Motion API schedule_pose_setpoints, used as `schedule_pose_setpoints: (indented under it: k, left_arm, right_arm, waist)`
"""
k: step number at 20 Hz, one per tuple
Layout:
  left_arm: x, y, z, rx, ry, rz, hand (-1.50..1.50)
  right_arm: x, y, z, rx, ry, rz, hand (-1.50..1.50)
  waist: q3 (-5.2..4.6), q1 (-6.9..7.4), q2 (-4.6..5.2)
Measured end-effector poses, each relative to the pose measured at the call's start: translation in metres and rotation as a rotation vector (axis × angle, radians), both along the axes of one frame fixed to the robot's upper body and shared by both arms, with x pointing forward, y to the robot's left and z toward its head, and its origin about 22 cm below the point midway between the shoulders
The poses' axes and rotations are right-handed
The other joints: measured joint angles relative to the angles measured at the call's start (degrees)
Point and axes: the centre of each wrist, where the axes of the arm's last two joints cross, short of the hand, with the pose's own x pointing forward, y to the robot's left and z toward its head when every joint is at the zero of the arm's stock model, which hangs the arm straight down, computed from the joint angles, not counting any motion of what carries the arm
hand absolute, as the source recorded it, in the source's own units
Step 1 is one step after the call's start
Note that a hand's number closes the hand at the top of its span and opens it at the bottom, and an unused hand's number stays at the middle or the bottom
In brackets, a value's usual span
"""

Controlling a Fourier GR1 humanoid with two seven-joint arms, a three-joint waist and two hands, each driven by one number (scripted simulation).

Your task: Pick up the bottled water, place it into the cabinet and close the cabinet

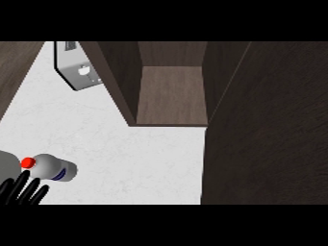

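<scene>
Left hand (18,193) shows at the lower left corner, fingers straight and spread, holding nothing. Its fingertips reach up to the bottle (53,167) and appear to touch or just overlap the capped end; contact cannot be confirmed. Bottle stands upright on the white bench (124,153), directly above and slightly right of the hand, seen from above with the red cap toward the left, body running to the lower right, so its long axis in the picture crosses the line of the fingers at a slant. Further right and higher, the cabinet (170,91) stands with its door open and its wooden shelf exposed, well apart from the bottle. Right hand is not in view. Judgement: the left hand is the nearer one, and a grasp calls for the fingers to close round the body rather than the cap.
</scene>
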Motion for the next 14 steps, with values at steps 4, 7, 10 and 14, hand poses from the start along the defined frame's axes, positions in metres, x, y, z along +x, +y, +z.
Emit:
schedule_pose_setpoints:
  k: [4, 7, 10, 14]
  left_arm:
    - [-0.007, 0.003, -0.003, 0.002, 0.011, 0.011, -1.5]
    - [-0.011, 0.005, -0.005, 0.001, 0.015, 0.029, -1.5]
    - [-0.015, 0.008, -0.007, 0.0, 0.006, 0.079, -1.5]
    - [-0.019, 0.018, -0.007, 0.027, -0.009, 0.142, -1.5]
  right_arm:
    - [-0.002, -0.007, 0.001, -0.021, 0.0, -0.015, -1.5]
    - [-0.002, -0.009, 0.0, -0.021, -0.003, -0.012, -1.5]
    - [-0.005, -0.008, -0.003, -0.006, 0.002, -0.005, -1.5]
    - [-0.008, -0.008, -0.005, 0.005, 0.008, -0.004, -1.5]
  waist:
    - [0.0, 0.04, -0.01]
    - [0.01, 0.03, 0.04]
    - [0.01, -0.13, 0.02]
    - [-0.03, -0.42, 0.13]
